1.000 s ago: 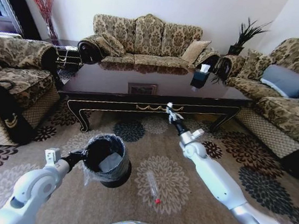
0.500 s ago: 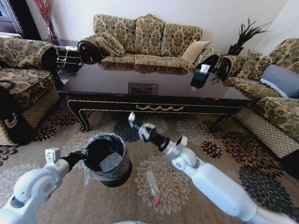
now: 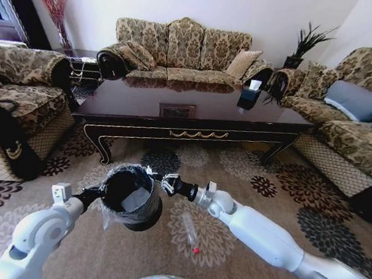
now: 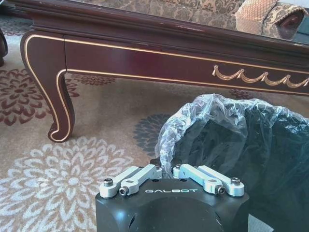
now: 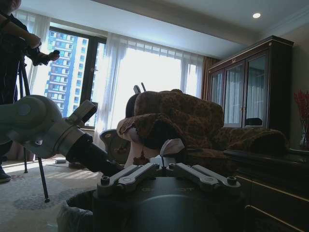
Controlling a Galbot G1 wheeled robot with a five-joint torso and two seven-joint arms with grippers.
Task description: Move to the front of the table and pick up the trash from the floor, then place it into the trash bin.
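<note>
Left tool [image 3: 93, 195] pinches the rim of the trash bin [image 3: 130, 197] and holds it up off the carpet, mouth tilted open toward the middle, so the other arm can drop things in without the base moving; left wrist view shows its fingers [image 4: 140, 176] pressed together on the bag-lined rim. Right tool [image 3: 157, 176] reaches across from the right and sits at the bin's far right rim, over the opening. Right wrist view shows a small white scrap [image 5: 170, 146] nipped between its closed fingertips, probably the paper trash ready for release. Clear bottle [image 3: 190, 232] with red cap lies on the floor near, right of the bin, not yet collected. Surface [image 3: 195, 117] stands far, beyond both arms, tissue box [image 3: 249, 95] on it.
</note>
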